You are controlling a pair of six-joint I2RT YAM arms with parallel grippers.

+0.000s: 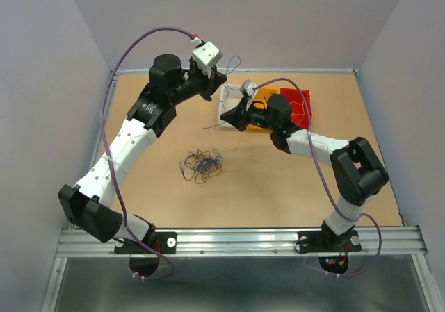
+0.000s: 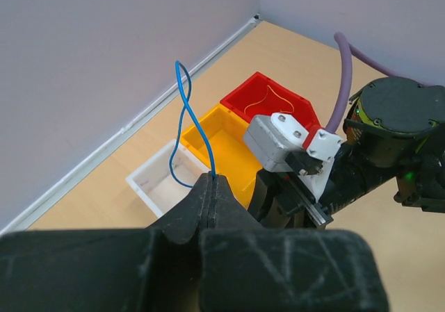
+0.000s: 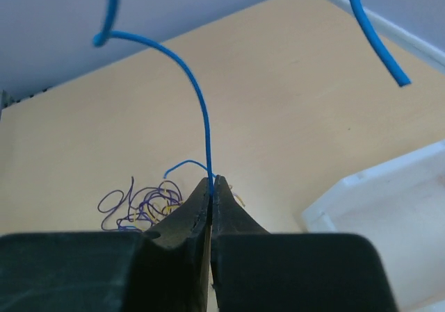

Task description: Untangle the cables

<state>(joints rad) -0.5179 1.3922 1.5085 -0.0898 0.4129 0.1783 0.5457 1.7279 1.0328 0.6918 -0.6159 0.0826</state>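
Note:
A tangle of thin blue, black and yellow cables (image 1: 201, 165) lies on the table in front of both arms; it also shows in the right wrist view (image 3: 139, 204). My left gripper (image 2: 212, 178) is shut on a thin blue cable (image 2: 186, 117) that curls up above the white bin (image 2: 163, 180). In the top view the left gripper (image 1: 210, 92) is raised at the back. My right gripper (image 3: 212, 181) is shut on a blue cable (image 3: 198, 110) that rises and bends left. It hovers (image 1: 226, 117) beside the bins. I cannot tell whether both hold one strand.
Three bins stand in a row at the back: white (image 1: 224, 105), yellow (image 2: 222, 145) and red (image 2: 268, 100), the red one holding a yellow strand. A loose blue end (image 3: 379, 44) hangs at the top right of the right wrist view. Walls close the back and sides.

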